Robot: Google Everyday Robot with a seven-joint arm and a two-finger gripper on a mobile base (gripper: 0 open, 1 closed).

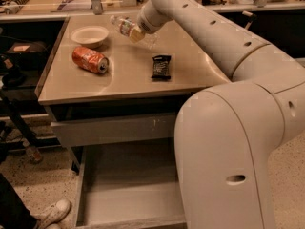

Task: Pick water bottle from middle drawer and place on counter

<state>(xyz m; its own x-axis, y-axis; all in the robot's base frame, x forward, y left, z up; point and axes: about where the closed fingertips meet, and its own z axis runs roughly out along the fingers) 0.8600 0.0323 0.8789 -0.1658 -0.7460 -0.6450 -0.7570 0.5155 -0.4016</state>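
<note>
Over counter [128,78]: end effector [137,32] around water bottle [121,25]

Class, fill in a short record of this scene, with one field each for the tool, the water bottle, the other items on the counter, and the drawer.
tool: over the back of the counter, closed on the water bottle
water bottle: tilted, cap end pointing towards the white bowl
counter items: white bowl at the back left; red can lying on its side in front of it; dark snack packet near the middle
middle drawer: pulled open below the counter, no bottle visible inside
</note>
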